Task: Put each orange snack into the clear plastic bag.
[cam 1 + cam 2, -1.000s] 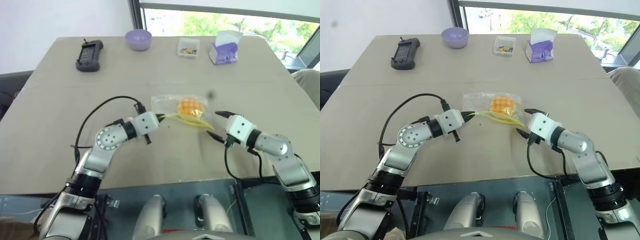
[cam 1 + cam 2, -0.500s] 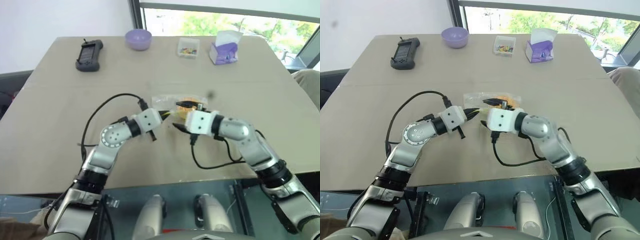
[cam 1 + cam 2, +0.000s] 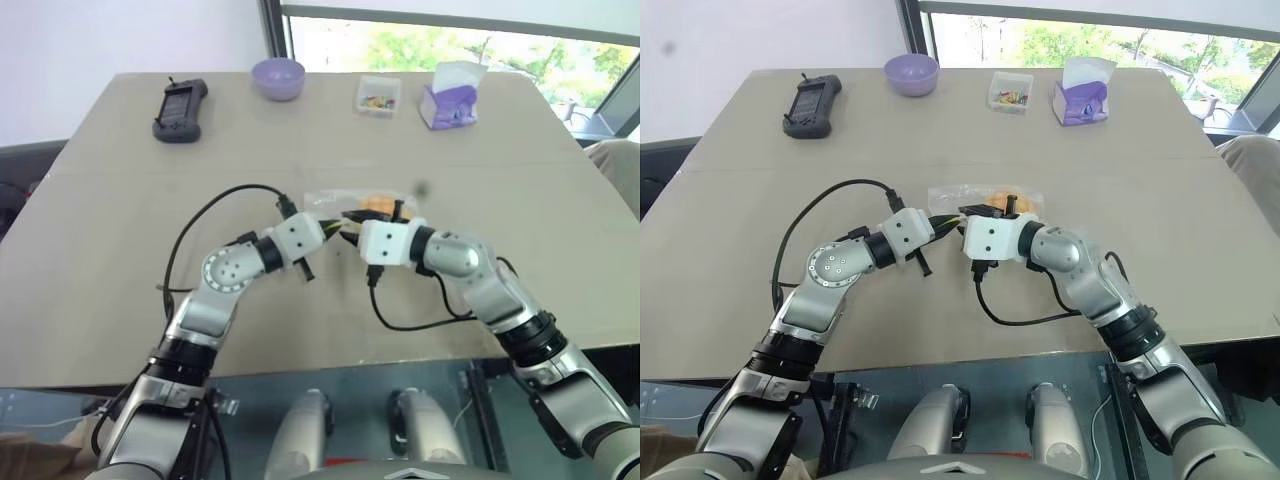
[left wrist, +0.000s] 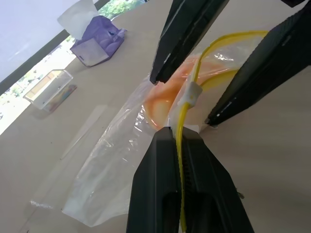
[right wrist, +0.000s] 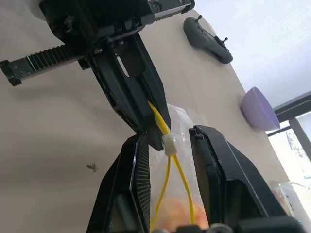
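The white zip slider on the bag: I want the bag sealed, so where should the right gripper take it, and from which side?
Probably pinch the small white slider across the yellow zip strip, coming along the strip opposite the left gripper, which clamps the strip's end. The right gripper already straddles it, fingers apart.

bench point(image 3: 120, 200): plain beige-grey
clear plastic bag point(image 4: 114, 160): transparent, yellow zip strip along one edge
orange snack point(image 4: 167, 99): orange, seen through the bag film
fingers point(image 5: 131, 179): black, both arms
bowl point(image 3: 276, 78): lilac
tissue pack point(image 3: 448, 103): purple and white
small box point(image 3: 376, 95): clear, multicoloured bits inside
handheld device point(image 3: 179, 110): dark grey
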Robot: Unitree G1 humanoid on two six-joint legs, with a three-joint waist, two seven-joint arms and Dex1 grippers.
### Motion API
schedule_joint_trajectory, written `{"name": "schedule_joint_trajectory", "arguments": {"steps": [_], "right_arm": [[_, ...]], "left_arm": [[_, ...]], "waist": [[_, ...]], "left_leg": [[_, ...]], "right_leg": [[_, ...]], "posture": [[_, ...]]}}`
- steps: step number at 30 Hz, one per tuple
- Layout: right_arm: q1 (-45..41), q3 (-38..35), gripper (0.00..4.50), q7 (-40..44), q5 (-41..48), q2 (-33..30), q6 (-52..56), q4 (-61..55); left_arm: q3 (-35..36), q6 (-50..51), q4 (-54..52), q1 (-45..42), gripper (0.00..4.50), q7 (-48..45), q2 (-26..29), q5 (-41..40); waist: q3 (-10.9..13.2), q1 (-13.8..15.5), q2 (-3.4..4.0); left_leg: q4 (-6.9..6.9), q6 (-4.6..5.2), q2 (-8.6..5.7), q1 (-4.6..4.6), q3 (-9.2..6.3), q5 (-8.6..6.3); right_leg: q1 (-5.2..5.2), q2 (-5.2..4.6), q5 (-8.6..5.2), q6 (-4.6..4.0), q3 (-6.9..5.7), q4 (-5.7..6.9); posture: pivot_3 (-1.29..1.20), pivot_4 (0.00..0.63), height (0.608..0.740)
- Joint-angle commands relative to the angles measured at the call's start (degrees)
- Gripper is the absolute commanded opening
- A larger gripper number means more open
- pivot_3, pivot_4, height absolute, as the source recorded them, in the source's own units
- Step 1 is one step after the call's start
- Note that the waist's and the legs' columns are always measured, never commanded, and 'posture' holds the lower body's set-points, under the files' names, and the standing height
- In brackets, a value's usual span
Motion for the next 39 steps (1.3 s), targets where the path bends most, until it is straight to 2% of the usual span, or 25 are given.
{"name": "schedule_joint_trajectory", "arguments": {"steps": [1, 6, 17, 28, 39], "right_arm": [[-1.4, -0.8, 1.49, -0.8, -0.2, 0.3, -1.2, -0.5], [-1.4, -1.0, 0.07, -0.6, -0.4, 0.2, -1.4, -0.3], [-0.9, -1.1, 0.07, -0.7, -1.3, -0.4, -1.5, -0.1], [4.7, -4.3, 0.07, 0.4, -0.4, -5.3, 3.2, -2.9], [7.6, -7.0, 0.07, -1.0, 0.5, -8.9, 6.4, -2.9]], "left_arm": [[0.7, -0.3, -3.0, -1.3, 0.0, -0.1, -0.1, -0.8], [0.7, -0.3, -3.1, -1.3, 0.0, -0.1, -0.1, -0.8], [1.4, -0.4, -3.4, -1.2, 0.0, -0.3, 0.3, -1.6], [3.5, 2.4, -7.7, 0.9, 0.0, -5.2, 4.2, -6.3], [3.6, 3.3, -8.8, 1.8, 0.0, -6.3, 5.9, -6.9]], "waist": [[0.0, 0.0, 0.0], [0.0, 0.0, 0.0], [0.0, 0.0, 0.0], [0.0, 0.0, 0.0], [0.0, 0.1, 0.0]], "left_leg": [[0.0, 0.0, 0.0, 0.0, 0.0, 0.0], [0.0, 0.0, 0.0, 0.0, 0.01, 0.0], [0.0, 0.0, 0.0, 0.0, 0.0, 0.0], [0.0, -0.01, 0.01, 0.0, 0.01, -0.01], [0.0, 0.0, 0.01, -0.01, 0.01, -0.01]], "right_leg": [[0.0, 0.0, 0.0, 0.0, 0.0, 0.0], [0.0, 0.0, 0.0, 0.0, 0.0, 0.0], [0.0, 0.0, 0.0, 0.0, 0.0, 0.0], [0.0, -0.01, 0.0, 0.0, 0.0, -0.01], [0.0, 0.0, -0.01, 0.0, 0.0, -0.02]], "posture": [[0.0, 0.15, 0.74], [0.0, 0.15, 0.74], [0.0, 0.15, 0.74], [0.0, 0.15, 0.74], [0.0, 0.15, 0.74]]}}
